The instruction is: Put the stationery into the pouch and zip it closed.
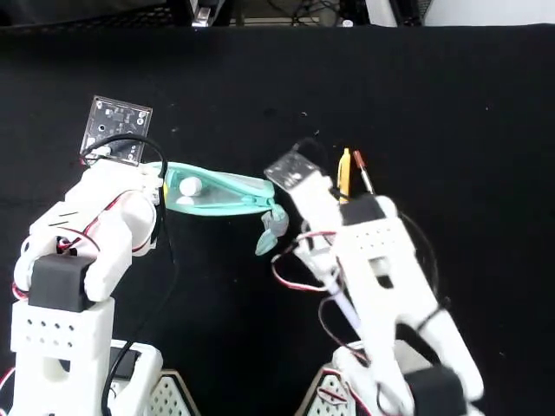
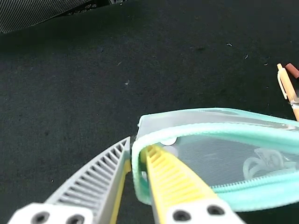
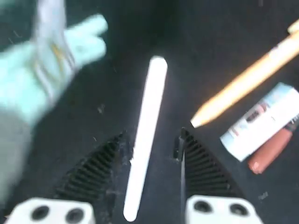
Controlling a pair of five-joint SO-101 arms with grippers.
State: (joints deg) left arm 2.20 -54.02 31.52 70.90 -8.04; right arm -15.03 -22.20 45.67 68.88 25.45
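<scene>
Holding pouch (image 2: pixel 224 158) by its end above desk (image 1: pixel 434 104) with left end effector (image 2: pixel 138 145), one jaw inside the mouth. Straddling white stick (image 3: pixel 147 126) with right end effector (image 3: pixel 152 135), partly open. Lower squarely, pinch mid-length, avoid yellow pen (image 3: pixel 243 84), feed tip-first into mouth.

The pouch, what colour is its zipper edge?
Mint green; the pouch shows best in the left wrist view.

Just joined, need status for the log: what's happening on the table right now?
The left hand pinches one end of the teal pouch, one finger inside its open mouth. The right hand is open, straddling a white pen on the table. A yellow pen lies nearby, outside the pouch.
</scene>
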